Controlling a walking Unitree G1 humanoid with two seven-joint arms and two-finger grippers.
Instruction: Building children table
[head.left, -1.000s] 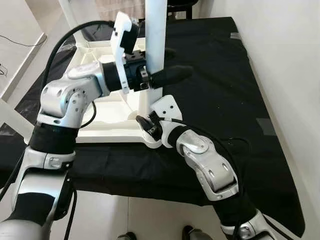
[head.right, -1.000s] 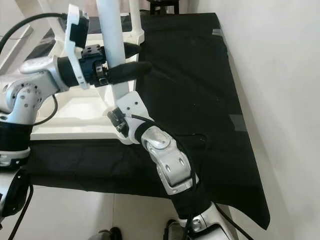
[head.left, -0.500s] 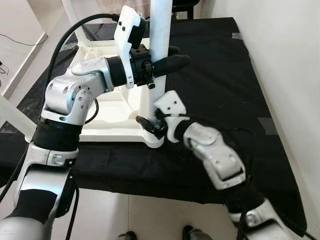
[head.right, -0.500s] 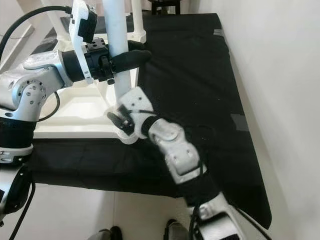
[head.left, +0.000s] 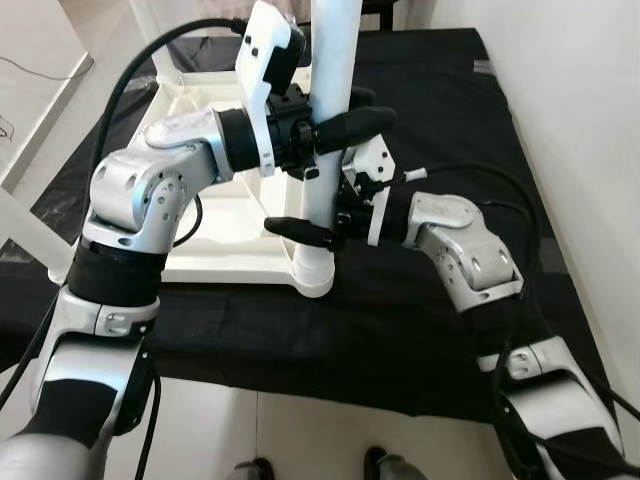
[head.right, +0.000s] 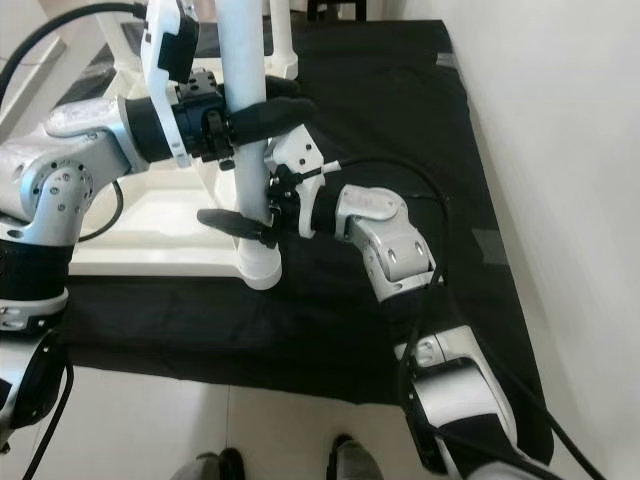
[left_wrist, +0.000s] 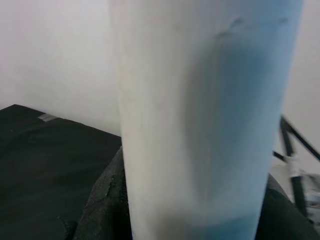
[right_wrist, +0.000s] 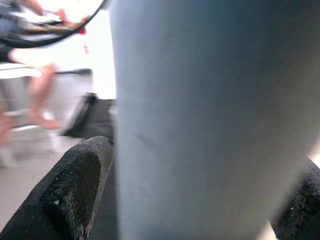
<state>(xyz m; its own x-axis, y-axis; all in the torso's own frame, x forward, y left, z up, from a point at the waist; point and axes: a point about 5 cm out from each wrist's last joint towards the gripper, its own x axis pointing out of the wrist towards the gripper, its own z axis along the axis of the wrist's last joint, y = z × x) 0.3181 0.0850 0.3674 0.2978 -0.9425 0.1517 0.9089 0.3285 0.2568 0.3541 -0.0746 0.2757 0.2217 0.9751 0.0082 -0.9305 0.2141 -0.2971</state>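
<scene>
So the big change: a second ago our right gripper (head.left: 305, 230) was down at the corner socket of the upside-down white tabletop (head.left: 215, 235), poking around the foot of the table leg (head.left: 330, 110). Now the right arm has swung up and round, and its two black fingers straddle the leg low down, one in front and one behind, just above where the leg meets the corner. The right wrist view backs that up: a finger (right_wrist: 75, 187) on each side of the white tube, close against it.

Our left gripper (head.left: 335, 130) hasn't let go. It's still clamped round the same leg higher up, and the leg stands pretty much upright in the tabletop's near right corner, all of it on the black cloth (head.left: 440, 130).

Our take: with both grippers on the leg we're set up to twist or press it home into the socket, one steadying and one turning. That's a guess, mind.

What we can't make out: the joint itself. The right gripper and the leg's flared base cover it, so no telling if it's seated or threaded in. The leg's top is cut off by the frame, and both wrist views are mostly blurry white tube.
</scene>
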